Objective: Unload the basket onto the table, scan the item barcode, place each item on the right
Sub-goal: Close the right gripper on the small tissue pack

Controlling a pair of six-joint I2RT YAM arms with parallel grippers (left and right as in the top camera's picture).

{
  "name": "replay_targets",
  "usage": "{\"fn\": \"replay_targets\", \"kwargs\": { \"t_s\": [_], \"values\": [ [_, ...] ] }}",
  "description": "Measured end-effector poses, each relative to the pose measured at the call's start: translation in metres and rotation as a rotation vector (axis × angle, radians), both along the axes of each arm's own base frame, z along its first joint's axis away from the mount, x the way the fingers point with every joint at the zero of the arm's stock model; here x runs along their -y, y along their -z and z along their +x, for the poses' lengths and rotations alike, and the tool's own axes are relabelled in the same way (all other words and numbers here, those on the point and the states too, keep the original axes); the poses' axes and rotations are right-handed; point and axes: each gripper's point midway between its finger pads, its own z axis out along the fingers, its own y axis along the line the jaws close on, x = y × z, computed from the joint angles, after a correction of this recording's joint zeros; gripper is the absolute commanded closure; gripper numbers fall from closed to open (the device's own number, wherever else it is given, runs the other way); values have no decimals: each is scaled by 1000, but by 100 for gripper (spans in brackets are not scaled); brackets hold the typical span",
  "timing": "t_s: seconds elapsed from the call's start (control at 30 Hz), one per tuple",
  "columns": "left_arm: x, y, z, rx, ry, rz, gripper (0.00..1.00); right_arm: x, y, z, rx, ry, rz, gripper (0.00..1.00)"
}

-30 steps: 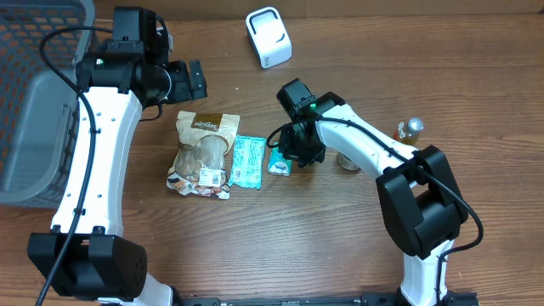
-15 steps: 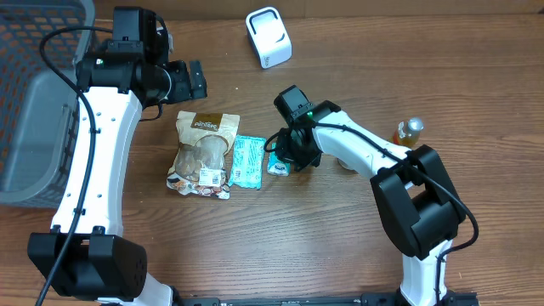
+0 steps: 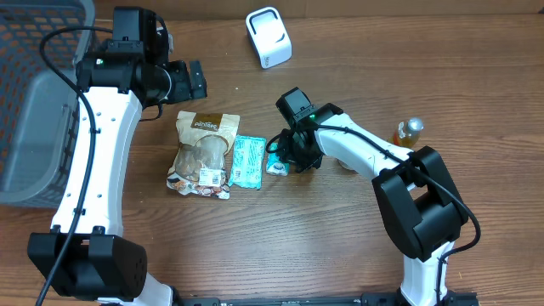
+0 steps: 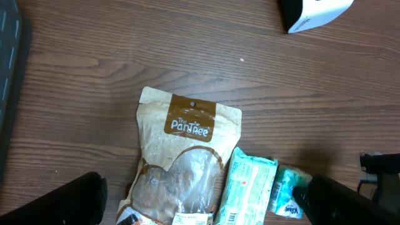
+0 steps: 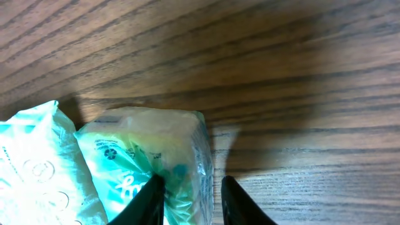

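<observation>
A small teal tissue pack (image 3: 279, 165) lies on the wooden table beside a larger teal wipes packet (image 3: 247, 161) and a brown snack pouch (image 3: 202, 153). My right gripper (image 3: 291, 156) is low over the tissue pack. In the right wrist view its jaws (image 5: 190, 187) stand narrowly apart across the pack's right edge (image 5: 150, 156), one finger over the pack and the other just off its side. My left gripper (image 3: 183, 81) hovers wide open above the pouch (image 4: 181, 162), holding nothing. The white barcode scanner (image 3: 269, 36) stands at the back.
A grey mesh basket (image 3: 34, 102) fills the far left. A small amber bottle (image 3: 408, 131) stands to the right of the right arm. The scanner's corner (image 4: 315, 12) shows at the top of the left wrist view.
The right gripper has come down slightly at the tissue pack's edge, and its jaws widened a little. The left arm has not moved.
</observation>
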Motion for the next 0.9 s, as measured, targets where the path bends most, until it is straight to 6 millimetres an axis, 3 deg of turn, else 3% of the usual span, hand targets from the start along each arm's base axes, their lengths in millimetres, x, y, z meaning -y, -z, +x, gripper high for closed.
{"fn": "replay_targets", "kwargs": {
  "t_s": [0.33,0.5,0.57,0.73,0.9],
  "values": [
    [0,0,0,0,0,0,0,-1,-1,-3,-30,-22,42,54],
    [0,0,0,0,0,0,0,0,-6,-10,-38,-41,45,37],
    [0,0,0,0,0,0,0,1,-13,-11,-32,-45,49,24],
    [0,0,0,0,0,0,0,0,-27,-8,2,-49,67,25],
    [0,0,0,0,0,0,0,5,-14,-16,-10,-46,57,34]
  ]
}}
